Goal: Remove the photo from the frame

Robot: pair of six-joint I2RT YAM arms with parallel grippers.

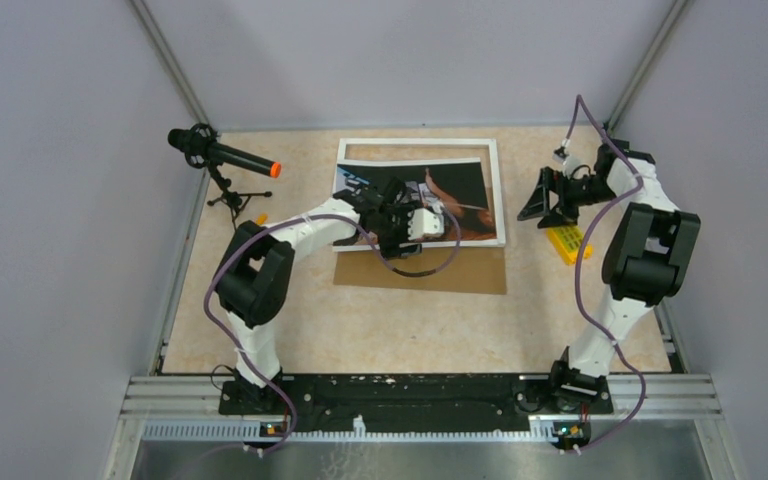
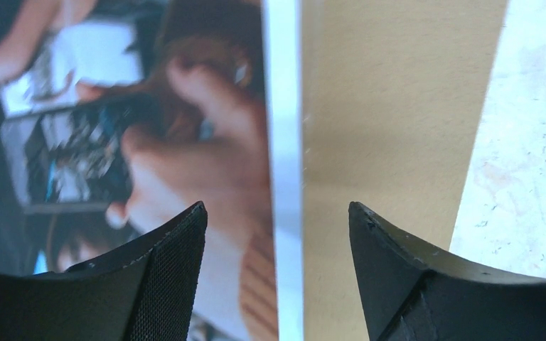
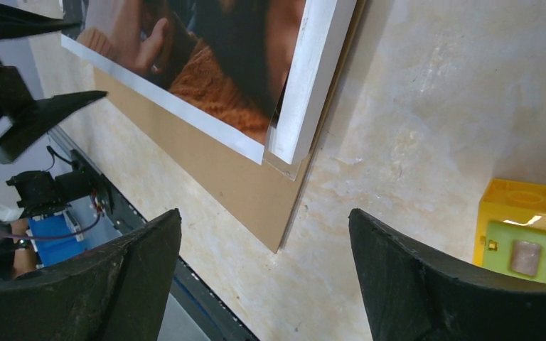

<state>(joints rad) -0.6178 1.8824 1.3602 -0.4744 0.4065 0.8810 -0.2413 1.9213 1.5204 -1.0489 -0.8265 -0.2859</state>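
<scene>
The left gripper holds its fingers well apart, with nothing clamped between them. In its wrist view one tip stands over the photo and the other over the brown backing board. A white strip runs between the tips from 12 to 6 o'clock. Whether the tips touch the surface cannot be told. The pale table shows at 3 o'clock of the board.

The right gripper is also spread wide and empty, hanging above the table. In its wrist view the corner of the frame sits at 12 o'clock, lying on the backing board, and a yellow block sits at 3 o'clock.

From above, the photo lies inside the white frame in the far half of the table. It is slightly askew and at the frame's open 6 o'clock side, leaving a bare strip at 12 o'clock. The backing board sticks out from under the frame toward 6 o'clock. The left gripper is over the photo's 6 o'clock edge. The right gripper is at 3 o'clock of the frame, apart from it, with the yellow block at its 5 o'clock. A microphone on a small tripod stands at 9 o'clock of the frame, well apart.
</scene>
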